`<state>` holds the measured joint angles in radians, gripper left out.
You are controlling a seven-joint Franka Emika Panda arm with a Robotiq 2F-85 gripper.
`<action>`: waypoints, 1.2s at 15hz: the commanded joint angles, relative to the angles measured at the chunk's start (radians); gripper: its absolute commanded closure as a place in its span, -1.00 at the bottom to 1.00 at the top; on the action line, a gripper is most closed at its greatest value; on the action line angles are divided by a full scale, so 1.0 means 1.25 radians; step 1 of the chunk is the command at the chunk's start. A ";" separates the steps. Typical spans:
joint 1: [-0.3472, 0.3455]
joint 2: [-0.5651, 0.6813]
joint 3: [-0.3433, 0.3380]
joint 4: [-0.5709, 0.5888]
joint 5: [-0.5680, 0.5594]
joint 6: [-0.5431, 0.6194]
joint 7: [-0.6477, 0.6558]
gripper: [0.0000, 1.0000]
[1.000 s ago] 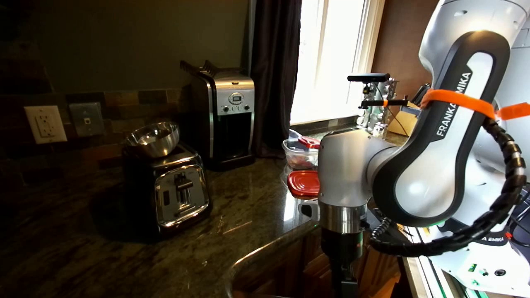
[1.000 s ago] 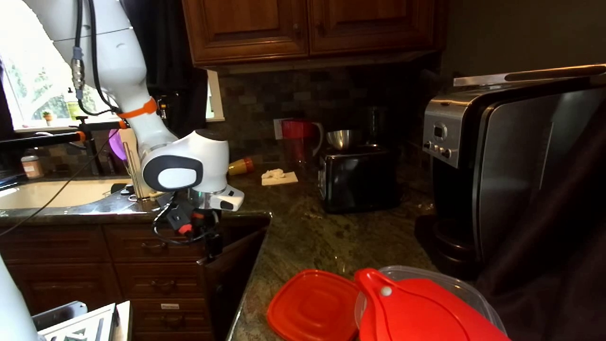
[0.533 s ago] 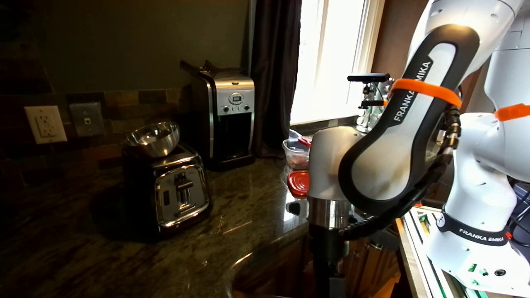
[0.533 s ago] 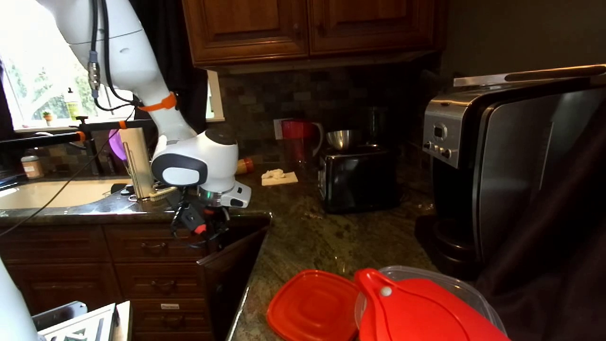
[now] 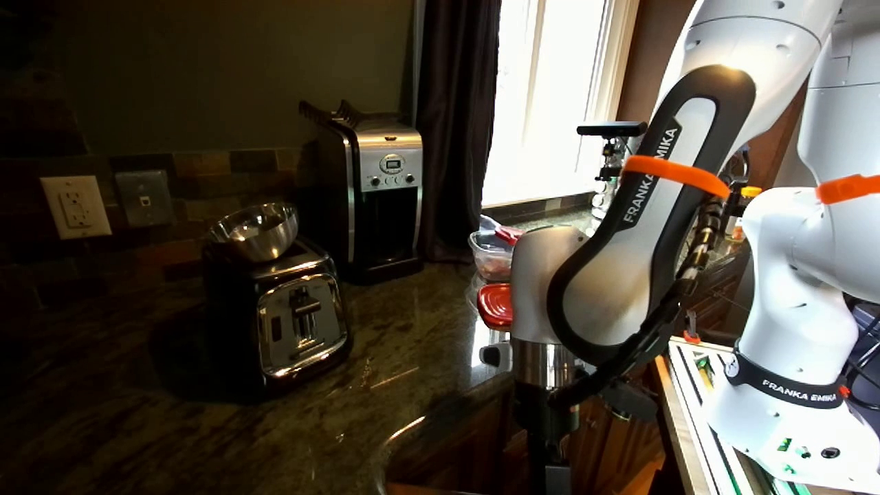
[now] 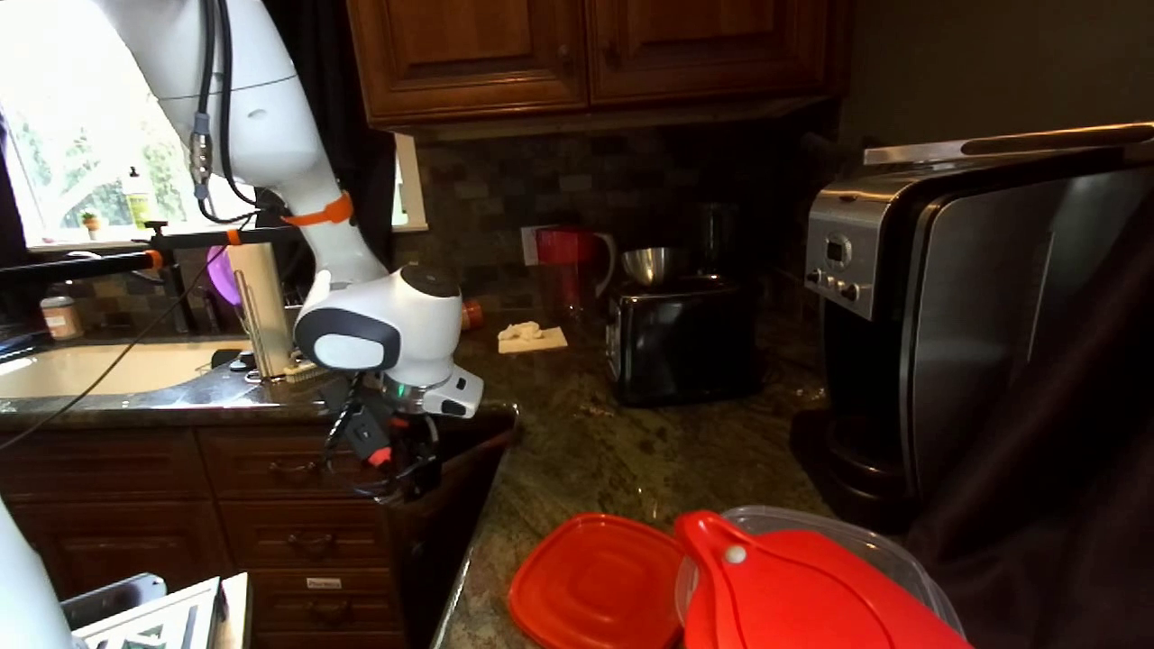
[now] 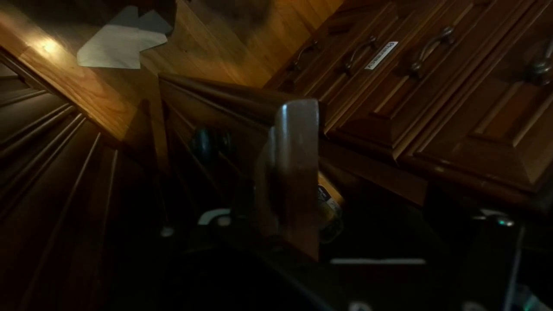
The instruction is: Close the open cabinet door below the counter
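The cabinet door [image 7: 302, 172] stands open below the counter. In the wrist view its reddish-brown top edge runs up the middle, with a dark knob on its face to the left. In an exterior view the door [image 6: 478, 460] shows as a dark slanted panel, partly hidden by the gripper. The dark speckled counter [image 5: 412, 330] curves above it in an exterior view [image 6: 577, 460]. My gripper [image 7: 356, 218] is open and points down below counter level, fingers wide apart. The door's top edge lies beside the left finger; contact cannot be told. The gripper [image 6: 410, 487] also shows in an exterior view.
A toaster [image 5: 302, 330] with a metal bowl [image 5: 258, 230] and a coffee maker [image 5: 385, 192] stand on the counter. Red lids [image 6: 599, 577] lie near its edge. Drawers [image 7: 389, 103] with handles flank the opening. A bottle [image 7: 330, 211] is inside the cabinet.
The arm has moved left in an exterior view and right in an exterior view, then dropped lower beside the door. The door shows no clear movement.
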<state>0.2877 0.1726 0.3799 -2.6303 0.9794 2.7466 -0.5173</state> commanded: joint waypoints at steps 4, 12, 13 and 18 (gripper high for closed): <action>-0.037 0.051 0.023 0.063 0.033 -0.103 -0.145 -1.00; -0.072 0.145 -0.041 0.257 -0.069 -0.440 -0.314 -1.00; -0.073 0.135 -0.046 0.260 -0.068 -0.457 -0.315 -1.00; -0.050 0.089 -0.062 0.186 -0.046 -0.385 -0.214 -1.00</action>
<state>0.2010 0.3123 0.3117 -2.3390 0.9131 2.2127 -0.8558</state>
